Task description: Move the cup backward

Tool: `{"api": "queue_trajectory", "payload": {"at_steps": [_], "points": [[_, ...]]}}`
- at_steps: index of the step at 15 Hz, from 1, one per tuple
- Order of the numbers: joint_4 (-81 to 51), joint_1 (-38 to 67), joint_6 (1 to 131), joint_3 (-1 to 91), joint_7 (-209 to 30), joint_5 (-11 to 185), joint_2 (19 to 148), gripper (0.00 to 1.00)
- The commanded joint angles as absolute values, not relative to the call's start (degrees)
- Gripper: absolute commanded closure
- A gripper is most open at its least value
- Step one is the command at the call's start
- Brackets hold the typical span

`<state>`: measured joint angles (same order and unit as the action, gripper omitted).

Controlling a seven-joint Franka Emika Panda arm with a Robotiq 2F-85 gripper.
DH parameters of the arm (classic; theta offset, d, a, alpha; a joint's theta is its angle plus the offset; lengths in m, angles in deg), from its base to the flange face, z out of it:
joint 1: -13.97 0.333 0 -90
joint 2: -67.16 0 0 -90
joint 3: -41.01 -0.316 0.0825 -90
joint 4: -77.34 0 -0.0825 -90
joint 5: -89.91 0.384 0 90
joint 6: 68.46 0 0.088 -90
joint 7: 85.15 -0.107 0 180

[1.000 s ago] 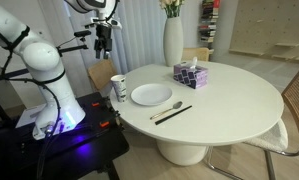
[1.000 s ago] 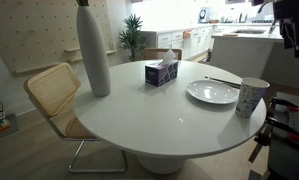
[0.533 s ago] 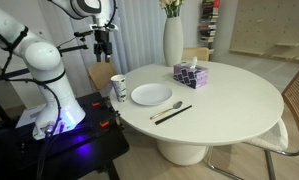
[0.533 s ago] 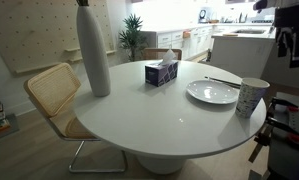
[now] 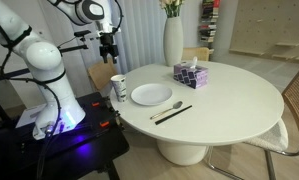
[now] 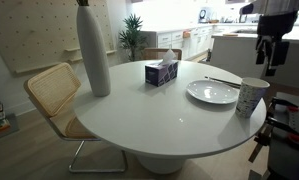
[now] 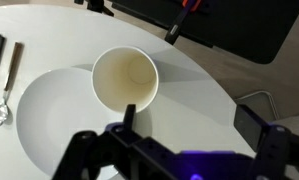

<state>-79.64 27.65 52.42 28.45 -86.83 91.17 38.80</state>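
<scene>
– Gripper (image 6: 272, 66) first: where have you got it?

– High over the cup (image 6: 253, 97), jaws spread wide, nothing in them. In the wrist view the cup's mouth (image 7: 125, 81) sits toward 11 o'clock of the frame rather than between the fingers, so I'm not lined up.

– And the cup itself?

– Upright, and it looks empty from above. It stands near the worktop (image 5: 239, 100) rim on the robot's side. In an exterior view the plate (image 5: 150, 95) is just beside it, at its 3 o'clock.

– So how do you take it?

– I'd shift across until the mouth is centred between the fingers, then come straight down with one finger on each side of the wall. As the wrist sits, one finger would land on the plate side. I can't tell how much gap there is, so if it looks tight on the way down I'd turn the wrist to bring the fingers off that line.

– Squeeze hard?

– No. The wall looks thin, and I judge it would buckle, so I'd close only until it holds.

– Lift or drag?

– Lift just clear, since dragging could catch the base and tip it. With the rim so near, I'd confirm which way backward runs before moving.
</scene>
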Motion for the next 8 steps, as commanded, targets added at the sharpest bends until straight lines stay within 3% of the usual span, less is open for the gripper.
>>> {"api": "queue_trajectory", "payload": {"at_steps": [1,8], "points": [[-78.3,27.0,56.2,28.9,-87.7,91.1,43.6,0.00],[-78.6,24.0,58.0,30.0,-89.3,90.0,47.2,0.00]]}}
